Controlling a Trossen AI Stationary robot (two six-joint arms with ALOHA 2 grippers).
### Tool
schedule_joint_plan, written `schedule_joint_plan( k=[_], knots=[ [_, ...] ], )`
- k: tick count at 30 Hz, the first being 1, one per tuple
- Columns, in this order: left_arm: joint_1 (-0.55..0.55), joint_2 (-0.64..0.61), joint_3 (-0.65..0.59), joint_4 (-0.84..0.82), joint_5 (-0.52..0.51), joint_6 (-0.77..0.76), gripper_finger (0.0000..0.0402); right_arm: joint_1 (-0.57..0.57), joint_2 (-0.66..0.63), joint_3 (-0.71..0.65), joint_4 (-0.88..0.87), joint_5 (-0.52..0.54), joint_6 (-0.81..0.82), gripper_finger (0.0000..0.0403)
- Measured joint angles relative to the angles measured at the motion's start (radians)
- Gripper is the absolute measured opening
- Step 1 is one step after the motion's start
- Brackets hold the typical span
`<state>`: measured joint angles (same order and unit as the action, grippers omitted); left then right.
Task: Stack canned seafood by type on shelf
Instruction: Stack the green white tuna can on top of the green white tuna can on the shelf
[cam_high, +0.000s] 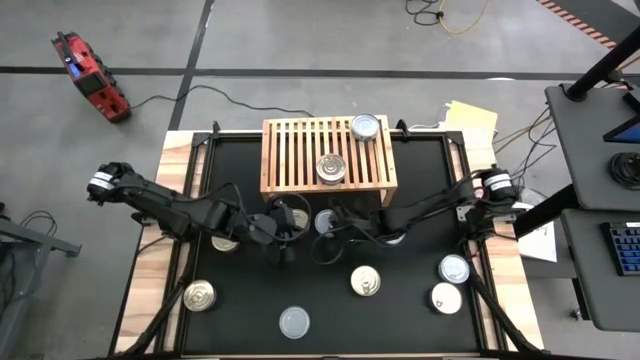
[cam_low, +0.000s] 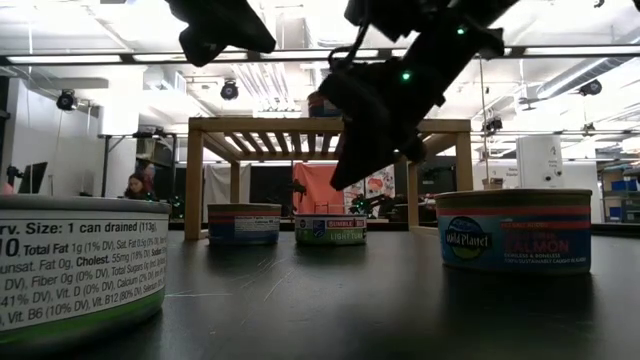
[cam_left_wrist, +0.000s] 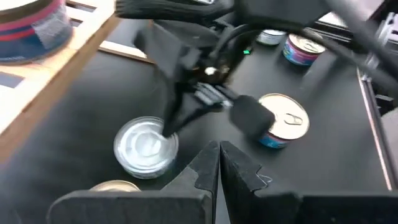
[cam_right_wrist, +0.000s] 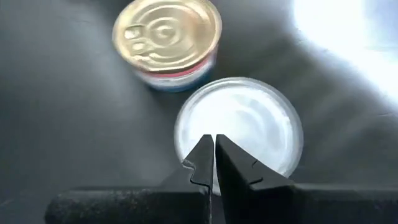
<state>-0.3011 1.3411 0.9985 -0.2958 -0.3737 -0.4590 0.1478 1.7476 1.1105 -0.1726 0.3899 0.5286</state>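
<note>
The light-wood shelf (cam_high: 300, 155) stands at the table's far middle, with two cans of seafood (cam_high: 365, 127) (cam_high: 331, 168) on its slatted top. In front of it, a silver-lidded can (cam_right_wrist: 249, 124) (cam_left_wrist: 146, 146) stands on the black mat. My right gripper (cam_right_wrist: 213, 152) (cam_left_wrist: 169, 127) is shut, slanting down over this can's lid near its rim. A gold-lidded can (cam_right_wrist: 166, 40) stands just beyond it. My left gripper (cam_left_wrist: 219, 158) (cam_high: 283, 238) is shut and hovers above the mat close by, holding nothing. My right gripper comes at the silver-lidded can from the table's right side, slanting down, with its shut fingertips (cam_left_wrist: 166, 129) at the lid's edge (cam_left_wrist: 163, 138). Whether they touch the lid I cannot tell. The can stands upright on the mat.
More cans stand on the mat's near half: a gold-lidded one (cam_high: 365, 281), two at the right (cam_high: 454, 268) (cam_high: 446, 297), one near the front (cam_high: 294, 322) and one at the left (cam_high: 200, 295). Two cans (cam_low: 244, 222) (cam_low: 330, 228) show under the shelf in the low view.
</note>
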Motion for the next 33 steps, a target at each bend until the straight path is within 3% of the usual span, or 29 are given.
schedule_joint_plan(
  k=[12,20,27,33],
  knots=[
    [-0.028,0.000,-0.001,-0.022,-0.002,-0.007,0.0000,-0.002,0.069,0.006,-0.034,0.027,-0.001,0.0009],
    [-0.028,0.000,-0.001,-0.041,-0.008,0.004,0.0000,-0.001,0.060,-0.006,-0.028,-0.037,0.034,0.0009],
    [-0.028,0.000,-0.005,-0.047,-0.008,0.005,0.0000,0.000,0.052,0.008,-0.032,-0.204,0.058,0.0009],
    [-0.031,0.000,-0.009,-0.048,-0.003,0.005,0.0000,0.007,0.052,0.023,-0.032,-0.411,0.055,0.0009]
  ],
)
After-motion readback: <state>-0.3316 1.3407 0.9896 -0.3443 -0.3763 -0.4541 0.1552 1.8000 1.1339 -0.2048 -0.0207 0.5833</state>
